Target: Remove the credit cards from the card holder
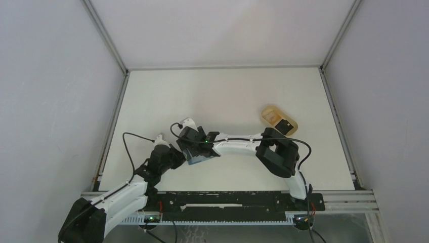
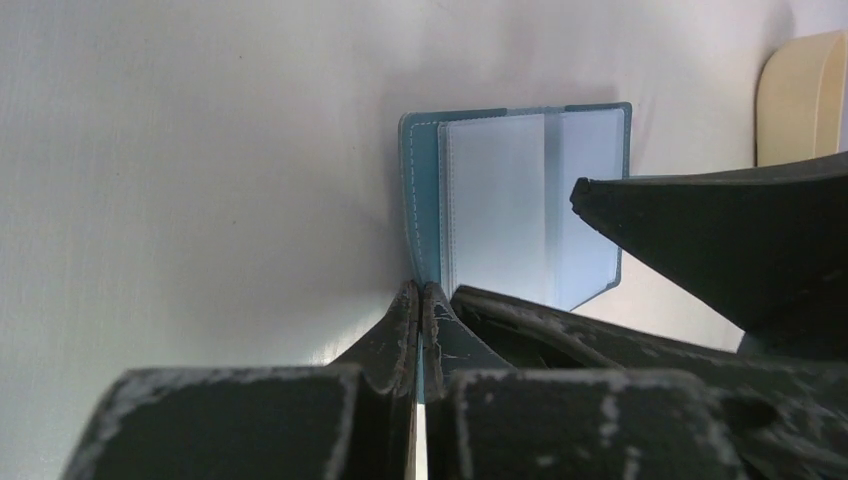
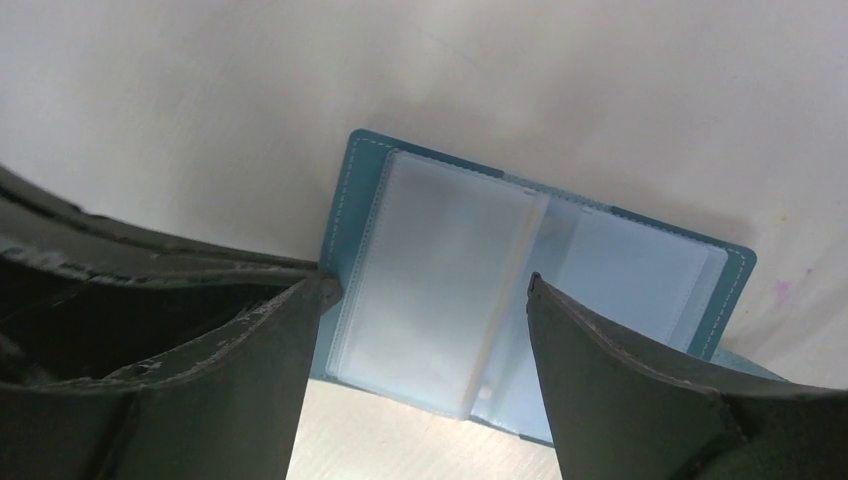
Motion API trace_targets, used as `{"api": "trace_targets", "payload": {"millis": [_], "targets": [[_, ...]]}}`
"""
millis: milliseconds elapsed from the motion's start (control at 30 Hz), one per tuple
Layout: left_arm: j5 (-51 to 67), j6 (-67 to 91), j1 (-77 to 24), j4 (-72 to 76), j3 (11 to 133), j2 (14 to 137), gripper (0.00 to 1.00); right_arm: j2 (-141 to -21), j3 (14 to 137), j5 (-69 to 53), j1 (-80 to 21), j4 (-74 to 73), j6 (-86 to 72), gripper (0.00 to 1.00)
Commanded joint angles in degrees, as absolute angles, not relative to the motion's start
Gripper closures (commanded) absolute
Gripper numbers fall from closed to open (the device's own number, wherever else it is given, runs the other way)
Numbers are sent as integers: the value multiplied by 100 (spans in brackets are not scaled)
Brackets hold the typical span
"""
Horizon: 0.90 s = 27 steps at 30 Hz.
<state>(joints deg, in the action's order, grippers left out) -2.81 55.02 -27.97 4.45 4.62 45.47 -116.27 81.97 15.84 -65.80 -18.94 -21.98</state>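
The teal-blue card holder [image 1: 198, 159] lies open like a book, its clear plastic sleeves [image 3: 440, 260] facing up. My left gripper [image 2: 420, 300] is shut on the edge of the holder's teal cover [image 2: 418, 200]. My right gripper [image 3: 430, 300] hangs open just above the sleeves, one finger to each side, with nothing between them. Whether a card sits in the sleeves I cannot tell. At the back right, a pale tan box lies on the table with a black item [image 1: 286, 125] lying in it.
White walls with metal corner posts close in the table on the left, back and right. Both arms meet near the table's front left-centre, and the right arm's elbow [image 1: 277, 154] sits close to the tan box. A black rail [image 1: 227, 200] runs along the near edge.
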Motion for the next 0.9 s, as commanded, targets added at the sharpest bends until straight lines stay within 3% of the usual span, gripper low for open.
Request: {"api": "trace_targets", "payload": {"millis": [0, 333, 867], "targets": [[-387, 5379, -2769, 439, 522, 4516, 100, -11840, 8571, 1956, -6644, -2143, -2068, 16], [-382, 5353, -2769, 393, 539, 4532, 100, -12216, 8892, 2354, -6682, -2457, -1992, 16], [-507, 5302, -2768, 324, 552, 4621, 100, -11499, 8408, 2882, -6378, -2716, -1653, 16]]}}
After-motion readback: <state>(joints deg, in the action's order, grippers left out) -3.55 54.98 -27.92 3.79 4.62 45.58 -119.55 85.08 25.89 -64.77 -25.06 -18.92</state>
